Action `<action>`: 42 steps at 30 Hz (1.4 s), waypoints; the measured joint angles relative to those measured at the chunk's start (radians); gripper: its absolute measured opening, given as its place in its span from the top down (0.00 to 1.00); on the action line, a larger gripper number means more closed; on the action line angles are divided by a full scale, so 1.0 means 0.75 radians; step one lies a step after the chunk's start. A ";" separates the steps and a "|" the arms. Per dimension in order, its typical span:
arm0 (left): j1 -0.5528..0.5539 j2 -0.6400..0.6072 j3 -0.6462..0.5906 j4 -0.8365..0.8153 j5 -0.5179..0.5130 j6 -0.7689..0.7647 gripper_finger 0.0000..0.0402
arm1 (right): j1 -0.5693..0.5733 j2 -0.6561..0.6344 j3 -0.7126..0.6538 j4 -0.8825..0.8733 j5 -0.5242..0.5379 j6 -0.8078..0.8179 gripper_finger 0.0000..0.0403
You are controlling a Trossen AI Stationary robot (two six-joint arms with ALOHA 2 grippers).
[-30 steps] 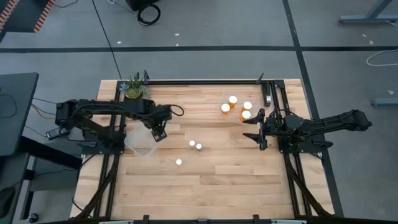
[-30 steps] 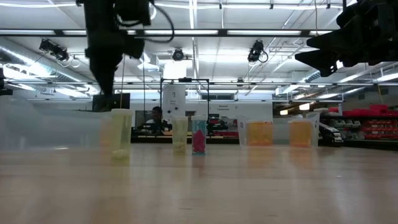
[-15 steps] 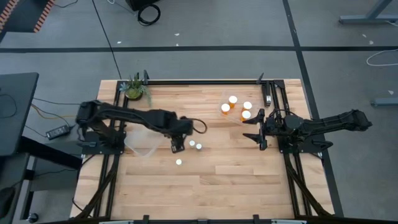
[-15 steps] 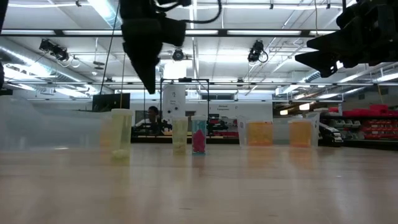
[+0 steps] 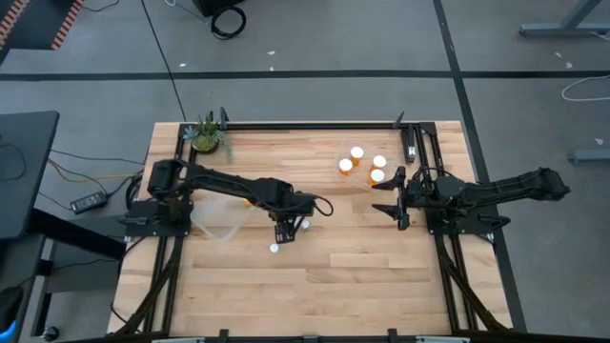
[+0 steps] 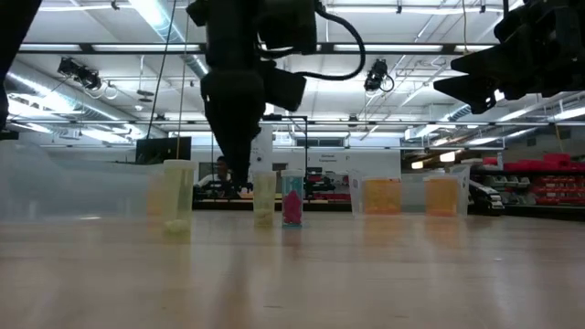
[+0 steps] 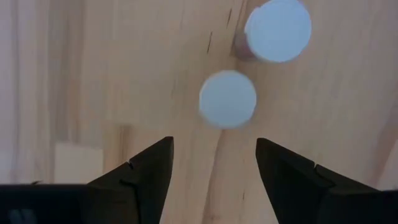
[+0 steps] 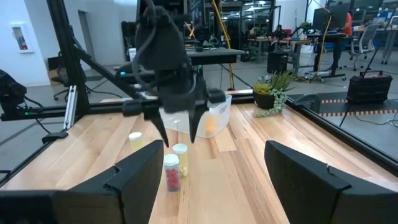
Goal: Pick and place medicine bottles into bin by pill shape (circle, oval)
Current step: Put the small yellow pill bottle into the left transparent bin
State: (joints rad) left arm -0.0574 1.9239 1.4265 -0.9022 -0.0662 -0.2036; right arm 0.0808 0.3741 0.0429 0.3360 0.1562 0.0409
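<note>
Three small white-capped bottles stand on the wooden table near its middle: a yellowish one [image 7: 227,99] just beyond my left gripper's fingertips, a pink one [image 7: 278,30] next to it, and a third [image 5: 274,249] nearer the front edge. In the low view they show as the yellowish bottle [image 6: 264,196], the pink one [image 6: 292,196] and the third [image 6: 177,195]. My left gripper [image 5: 286,229] hangs open above them, pointing down, and touches nothing. My right gripper [image 5: 396,196] waits open and empty at the right. Several orange bottles [image 5: 367,164] stand at the far right.
A clear bin [image 5: 217,217] sits at the left under my left arm, with something orange [image 5: 246,202] in it. A potted plant [image 5: 206,136] stands at the far left corner. The orange bottles seem to stand in a second clear bin [image 5: 341,145].
My left gripper has gone from above the left clear bin toward the table's right and a little toward the near edge. It has come down over the small bottles. The bottles have stayed where they were.
</note>
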 joint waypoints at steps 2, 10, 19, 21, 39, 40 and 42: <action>-0.005 0.020 0.000 0.047 0.000 0.020 0.40 | 0.000 0.000 0.000 0.000 0.000 0.000 0.29; -0.005 0.041 -0.001 0.137 -0.009 0.046 0.43 | 0.000 0.000 0.000 0.000 0.000 0.000 0.29; -0.005 0.048 -0.001 0.146 -0.010 0.046 0.56 | 0.000 0.000 0.000 0.000 0.000 0.000 0.29; -0.005 0.048 -0.001 0.151 -0.010 0.046 0.60 | 0.000 0.000 0.000 0.000 0.000 0.000 0.29; -0.005 -0.149 0.000 -0.032 -0.023 0.004 0.68 | 0.000 0.000 0.000 0.000 0.000 0.000 0.29; -0.005 -0.174 0.000 -0.058 -0.035 -0.006 0.68 | 0.000 0.000 0.000 0.000 0.000 0.000 0.29; -0.005 -0.220 0.000 -0.101 -0.054 -0.037 0.69 | 0.000 0.000 0.000 0.000 0.000 0.000 0.29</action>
State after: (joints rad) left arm -0.0612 1.7586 1.4261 -0.9779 -0.1069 -0.2315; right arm 0.0810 0.3744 0.0429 0.3359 0.1562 0.0410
